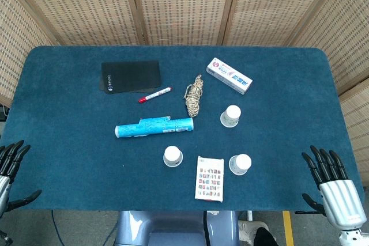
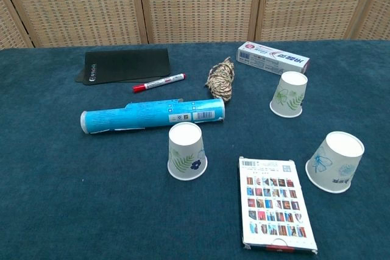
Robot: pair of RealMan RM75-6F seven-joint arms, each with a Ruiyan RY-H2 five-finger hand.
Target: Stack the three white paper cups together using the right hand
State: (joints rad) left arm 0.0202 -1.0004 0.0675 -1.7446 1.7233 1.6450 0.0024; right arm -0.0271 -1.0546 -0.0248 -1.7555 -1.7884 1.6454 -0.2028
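Three paper cups, all upside down and well apart on the blue table (image 1: 69, 142), none nested yet.

Nearest: right hand (image 1: 334, 185) at the near right table edge, fingers spread and straight, nothing held. Left hand (image 1: 10, 162) at the near left edge, likewise open and empty, only partly in frame.

Next out: near right cup (image 1: 240, 164), just right of the card pack (image 1: 209, 178), lying up and to the left of the right hand's fingers and the closest cup to it. Near left cup (image 1: 172, 156) on the other side of the pack, in front of the blue tube (image 1: 153, 128).

Farther: third cup (image 1: 230, 116), beyond the near right one, beside the twine bundle (image 1: 195, 97) and short of the toothpaste box (image 1: 229, 75).

Likely first reach: leftward and away from the right hand toward the near right cup. Upright axes throughout, wide mouths down, so probably a grasp around the wall from the side.
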